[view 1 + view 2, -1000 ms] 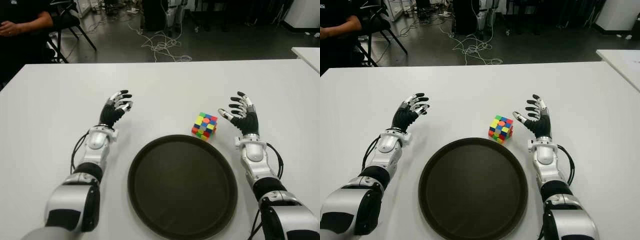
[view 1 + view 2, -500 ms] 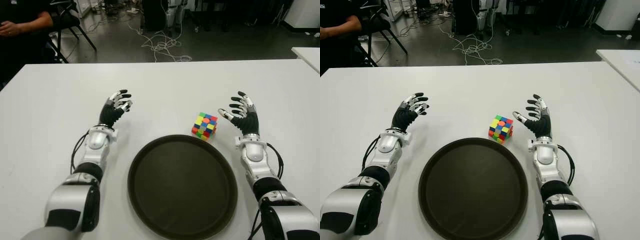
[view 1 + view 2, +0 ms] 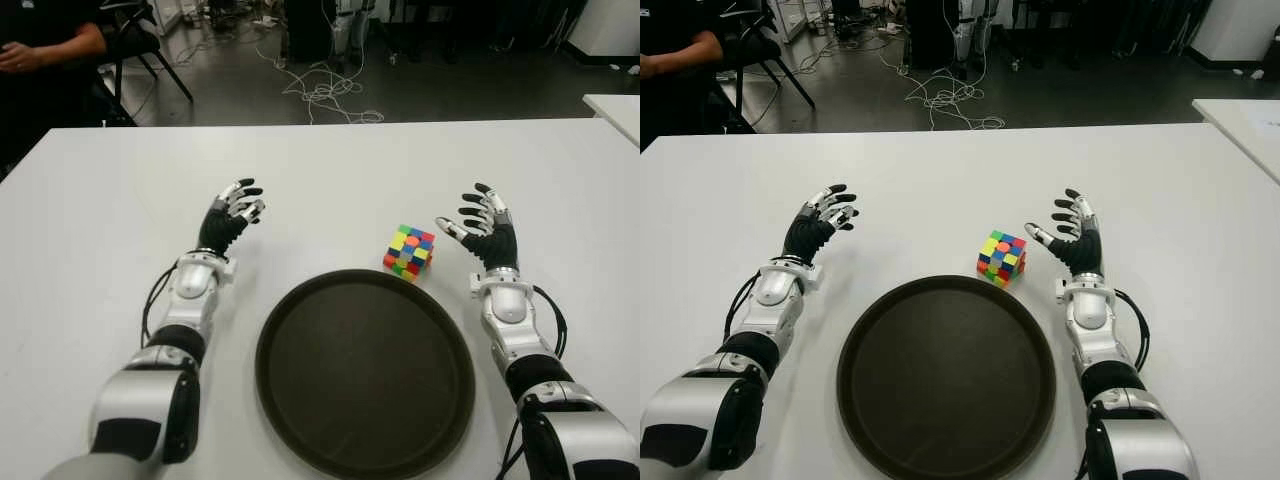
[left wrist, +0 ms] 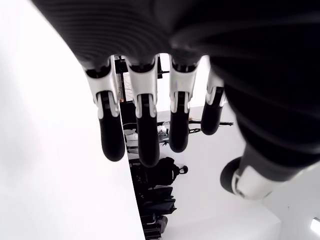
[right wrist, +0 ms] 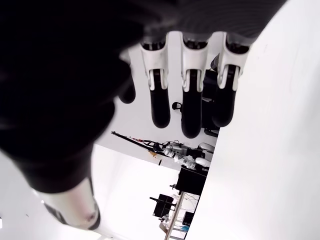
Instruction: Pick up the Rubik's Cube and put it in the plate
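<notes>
A multicoloured Rubik's Cube (image 3: 409, 250) sits on the white table (image 3: 330, 170), just beyond the far right rim of a round dark plate (image 3: 364, 362). My right hand (image 3: 479, 229) is to the right of the cube, a short gap away, fingers spread and holding nothing. On the other side, my left hand (image 3: 232, 215) shows to the left of the plate, fingers relaxed and holding nothing. Each wrist view shows only that hand's own extended fingers (image 4: 142, 130) (image 5: 190, 107) with nothing between them.
A person sits at the far left beyond the table (image 3: 45, 50). Cables lie on the floor behind the table (image 3: 320, 90). A second white table corner (image 3: 615, 105) shows at the far right.
</notes>
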Controlling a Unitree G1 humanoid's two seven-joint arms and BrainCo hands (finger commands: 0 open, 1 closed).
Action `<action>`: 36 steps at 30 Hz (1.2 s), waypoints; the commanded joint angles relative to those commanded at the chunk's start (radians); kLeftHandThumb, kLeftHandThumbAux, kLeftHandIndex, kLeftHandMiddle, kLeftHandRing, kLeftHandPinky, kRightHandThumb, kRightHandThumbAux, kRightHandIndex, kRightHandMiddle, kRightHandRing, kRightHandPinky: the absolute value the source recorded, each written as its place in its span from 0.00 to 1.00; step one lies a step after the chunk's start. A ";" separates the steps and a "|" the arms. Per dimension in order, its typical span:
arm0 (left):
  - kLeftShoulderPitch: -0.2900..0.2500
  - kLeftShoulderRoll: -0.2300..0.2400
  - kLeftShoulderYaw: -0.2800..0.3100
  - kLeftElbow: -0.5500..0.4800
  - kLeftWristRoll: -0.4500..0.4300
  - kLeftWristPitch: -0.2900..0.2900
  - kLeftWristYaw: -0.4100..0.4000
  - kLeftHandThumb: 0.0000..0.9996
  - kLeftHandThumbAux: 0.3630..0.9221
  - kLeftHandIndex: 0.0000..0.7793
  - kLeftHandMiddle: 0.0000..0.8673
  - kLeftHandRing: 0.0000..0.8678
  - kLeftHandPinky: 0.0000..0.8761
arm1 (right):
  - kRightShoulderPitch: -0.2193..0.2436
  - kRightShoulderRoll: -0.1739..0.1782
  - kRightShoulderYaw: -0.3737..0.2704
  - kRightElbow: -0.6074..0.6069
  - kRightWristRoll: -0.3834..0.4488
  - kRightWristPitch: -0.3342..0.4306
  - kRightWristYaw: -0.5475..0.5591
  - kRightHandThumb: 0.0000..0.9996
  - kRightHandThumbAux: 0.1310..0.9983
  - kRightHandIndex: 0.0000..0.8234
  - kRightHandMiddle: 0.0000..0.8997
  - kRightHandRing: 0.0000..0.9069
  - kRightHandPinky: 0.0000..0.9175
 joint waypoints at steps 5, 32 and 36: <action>0.000 0.000 -0.001 0.000 0.002 0.001 0.002 0.18 0.45 0.24 0.29 0.34 0.42 | 0.000 -0.001 0.001 0.000 -0.001 -0.002 -0.001 0.14 0.76 0.21 0.30 0.32 0.36; 0.006 0.006 -0.010 -0.002 0.014 -0.007 0.009 0.18 0.45 0.24 0.29 0.35 0.42 | -0.007 -0.052 -0.006 -0.164 -0.057 -0.021 -0.096 0.07 0.74 0.25 0.31 0.31 0.32; 0.006 0.007 -0.009 -0.002 0.012 -0.005 0.005 0.18 0.43 0.23 0.29 0.35 0.42 | -0.018 -0.088 0.029 -0.193 -0.176 -0.087 -0.216 0.05 0.75 0.26 0.30 0.31 0.32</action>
